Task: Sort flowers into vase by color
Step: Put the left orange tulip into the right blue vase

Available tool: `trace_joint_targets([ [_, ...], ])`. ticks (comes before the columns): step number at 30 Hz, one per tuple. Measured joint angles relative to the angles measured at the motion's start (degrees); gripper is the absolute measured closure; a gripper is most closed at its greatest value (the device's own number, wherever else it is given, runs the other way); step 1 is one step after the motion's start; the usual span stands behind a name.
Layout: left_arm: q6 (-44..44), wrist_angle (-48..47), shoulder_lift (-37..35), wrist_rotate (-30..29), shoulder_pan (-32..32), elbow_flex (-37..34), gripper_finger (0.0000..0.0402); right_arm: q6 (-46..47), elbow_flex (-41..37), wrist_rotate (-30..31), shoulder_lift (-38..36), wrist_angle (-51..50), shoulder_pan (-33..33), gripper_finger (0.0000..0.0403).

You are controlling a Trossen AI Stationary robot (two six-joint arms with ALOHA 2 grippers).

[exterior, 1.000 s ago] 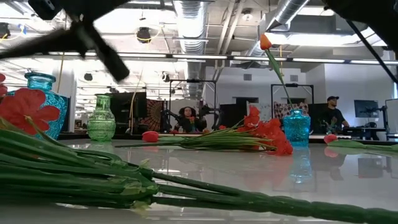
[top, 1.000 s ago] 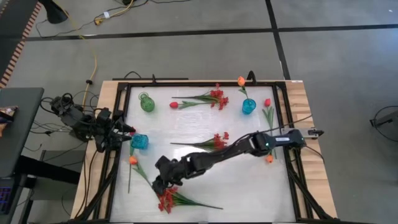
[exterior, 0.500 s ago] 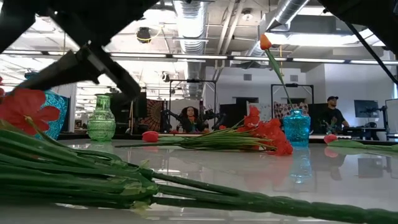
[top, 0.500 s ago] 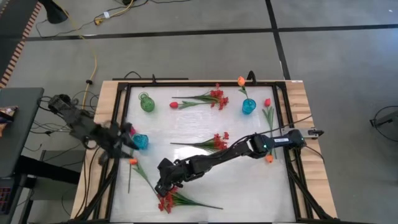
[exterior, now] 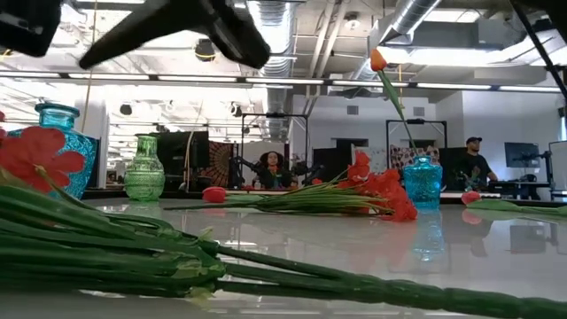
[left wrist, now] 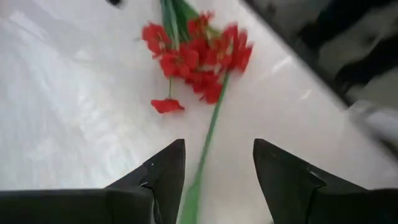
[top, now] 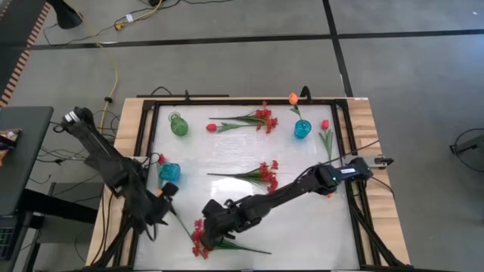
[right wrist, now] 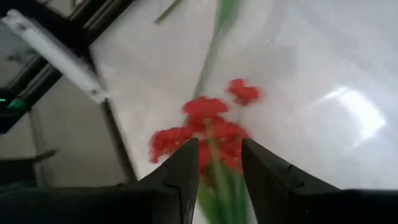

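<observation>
A bushy red spray [top: 200, 240] lies near the table's front edge, its stems [top: 242, 248] running right. My right gripper [top: 206, 221] hangs over it, and its fingers [right wrist: 219, 142] are well above the green stems [right wrist: 217, 186] just behind the blossoms [right wrist: 208, 127]. An orange tulip [top: 161, 194] lies at the front left. My left gripper [top: 168, 202] hovers open above it, with the tulip's thin stem [left wrist: 208, 140] running under the gap [left wrist: 217, 146]. A blue vase [top: 169, 172] stands beside it. My right gripper has the red spray's stems [right wrist: 219, 180] well below the narrow gap between its fingers, just behind the blossoms. It comes slanting down from the table's right. The fingers do not touch the stems. The spray lies flat on the table.
At the back stand a green vase [top: 178, 125] and a blue vase [top: 302, 128] holding an orange tulip [top: 293, 98]. Between them lie a red tulip [top: 212, 127] and a red spray [top: 265, 118]. Another spray [top: 265, 174] lies mid-table, and a red tulip [top: 325, 125] lies at the right.
My left gripper has swung from the table's left edge beside the blue vase toward the near edge and down, turning as it went, and now hangs over the orange tulip. My right gripper has shifted a little toward the right along the front spray. The flowers have stayed where they were.
</observation>
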Motion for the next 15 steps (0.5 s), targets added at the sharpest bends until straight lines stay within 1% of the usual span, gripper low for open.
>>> trace_joint_targets([
  [3, 3.9, 2.1, 6.5, -1.1, -0.4, 0.0, 0.0223, 1.1, -0.1, 2.0, -0.8, -2.5, 0.9, 0.0263],
  [7, 5.9, 4.2, 14.0, -0.8, -0.4, 0.0, 0.0223, 2.2, -0.1, 2.4, -1.4, -2.4, 1.6, 0.0267],
  [15, 5.8, 7.9, 26.2, -1.6, -0.4, 0.0, 0.0223, 3.9, -0.2, 2.9, -1.4, -2.3, 2.4, 0.0267],
])
